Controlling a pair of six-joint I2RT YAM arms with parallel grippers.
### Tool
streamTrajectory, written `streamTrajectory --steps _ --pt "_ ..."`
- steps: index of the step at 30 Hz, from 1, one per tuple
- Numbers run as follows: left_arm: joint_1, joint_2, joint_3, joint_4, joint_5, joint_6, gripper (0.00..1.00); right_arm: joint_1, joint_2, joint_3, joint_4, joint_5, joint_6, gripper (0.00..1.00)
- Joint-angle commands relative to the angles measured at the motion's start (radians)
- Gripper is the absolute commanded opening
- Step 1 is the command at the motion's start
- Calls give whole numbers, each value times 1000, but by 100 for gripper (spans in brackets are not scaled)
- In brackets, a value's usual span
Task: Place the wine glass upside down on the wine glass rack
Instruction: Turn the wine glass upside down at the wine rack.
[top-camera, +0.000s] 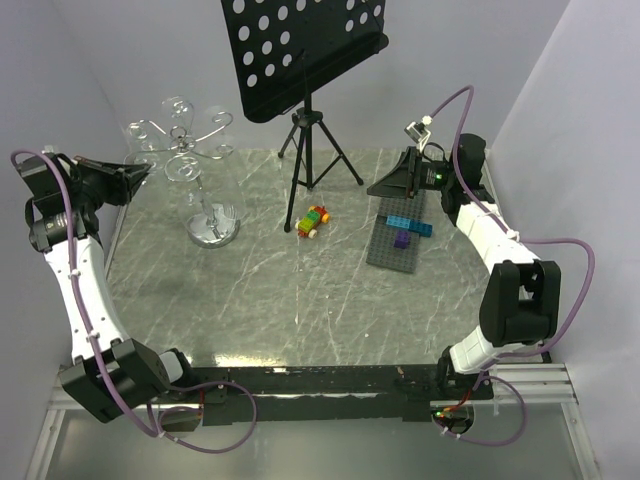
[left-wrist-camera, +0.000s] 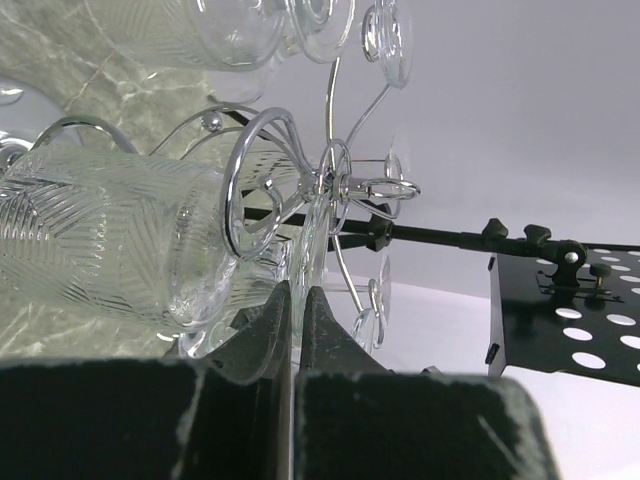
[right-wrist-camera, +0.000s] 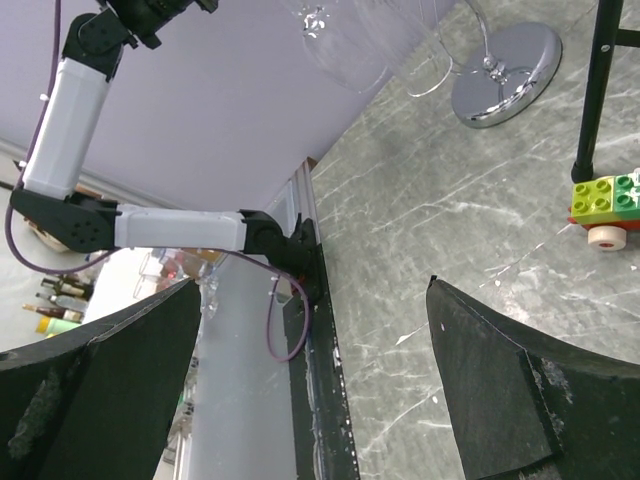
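The wine glass rack (top-camera: 185, 165) is a chrome wire stand with a round mirror base (top-camera: 213, 232) at the table's back left; its curled hooks (left-wrist-camera: 335, 185) fill the left wrist view. A patterned clear wine glass (left-wrist-camera: 100, 240) lies with its stem through a hook loop and its foot edge-on beyond it. My left gripper (top-camera: 140, 172) is up at the rack's left hooks. Its fingers (left-wrist-camera: 299, 292) are shut, with the rim of the glass's foot running into the thin gap at their tips. My right gripper (top-camera: 400, 180) hangs open at the back right, with nothing between its fingers (right-wrist-camera: 312, 282).
A second glass (left-wrist-camera: 200, 30) hangs on the rack above. A black music stand (top-camera: 305, 50) on a tripod (top-camera: 318, 150) stands at the back centre. A toy brick car (top-camera: 314, 222) and a grey baseplate (top-camera: 400, 250) with blue and purple bricks lie to the right.
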Motion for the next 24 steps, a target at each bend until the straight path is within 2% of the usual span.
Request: streamTrajectory --steps 1,24 --pt "3 8 41 129 15 -67 1 -11 15 3 61 -16 11 100" --pt "3 65 149 151 -69 -64 1 -18 61 23 160 -19 94 100"
